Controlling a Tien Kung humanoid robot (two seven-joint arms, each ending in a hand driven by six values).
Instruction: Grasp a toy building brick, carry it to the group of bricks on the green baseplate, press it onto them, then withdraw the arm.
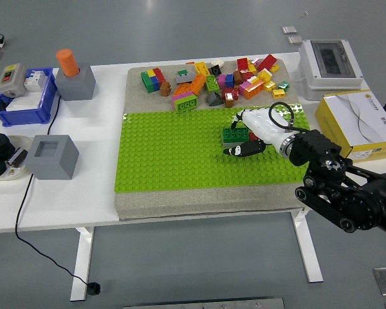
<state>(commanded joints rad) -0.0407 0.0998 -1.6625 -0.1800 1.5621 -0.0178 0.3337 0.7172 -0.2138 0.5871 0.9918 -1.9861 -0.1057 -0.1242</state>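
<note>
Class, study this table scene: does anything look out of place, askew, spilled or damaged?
Nothing looks damaged. The loose bricks lie in a jumbled heap behind the green baseplate, some tipped over. The right hand is at the green brick on the baseplate.

no readable text, labels or numbers

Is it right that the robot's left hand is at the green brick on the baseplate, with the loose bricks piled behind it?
Not quite: it is the right hand, reaching in from the right, that is at the green brick on the baseplate. The left hand is out of sight. The loose bricks do lie behind, as the head view shows.
</note>
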